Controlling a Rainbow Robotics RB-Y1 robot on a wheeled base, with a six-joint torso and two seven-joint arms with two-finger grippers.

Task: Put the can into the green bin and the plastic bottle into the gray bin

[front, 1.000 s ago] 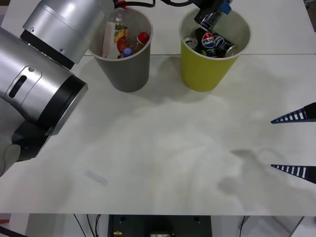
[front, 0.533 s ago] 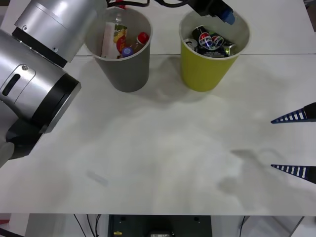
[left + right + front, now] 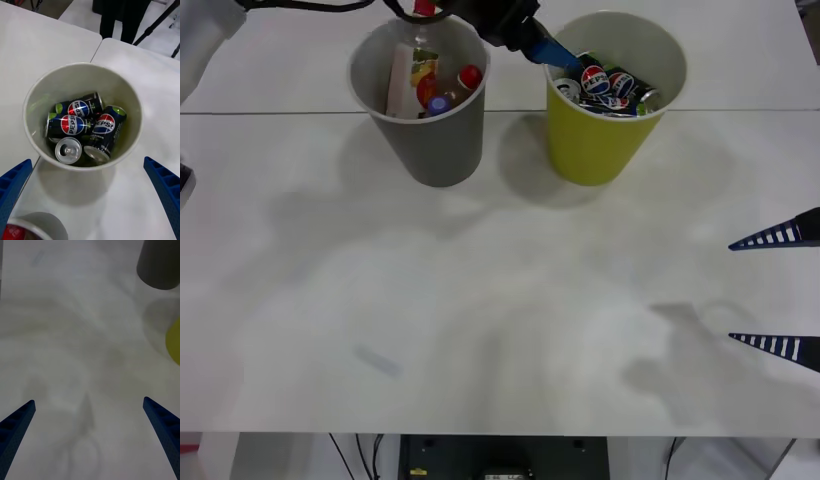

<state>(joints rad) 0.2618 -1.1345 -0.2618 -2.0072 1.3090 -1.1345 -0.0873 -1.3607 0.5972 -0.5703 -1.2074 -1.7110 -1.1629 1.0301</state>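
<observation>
At the far left of the white tabletop (image 3: 480, 330) stands the gray bin (image 3: 423, 130), upright, with bottles leaning inside it: a clear one with a fruit label (image 3: 408, 75) and 2 smaller ones with a red cap (image 3: 470, 76) and a blue cap (image 3: 439, 102).

Just right of its rim, up between the 2 bins, hangs the left tool (image 3: 530, 42). From its own camera the 2 blue ribbed fingers (image 3: 13, 183) stand wide apart at the corners with nothing between them, and the green bin (image 3: 35, 93) sits directly below.

Next comes the green bin (image 3: 595, 140), close beside the gray one but not touching it. Several cans lie piled in the bottom of it. 3 dark ones lie on their sides showing red, white and blue Pepsi roundels, and the can (image 3: 68, 150) with the shiny silver top and pull-tab faces upward against the pale wall; in the front view that silver top (image 3: 567, 88) is near the bin's left inner side. A second silver end (image 3: 96, 153) lies right beside it.

Far to the right, short of the near edge of the tabletop and well apart from both bins, the right tool (image 3: 778, 290) waits low over the bare surface, its blue fingers (image 3: 17, 418) spread wide and gripping nothing.
</observation>
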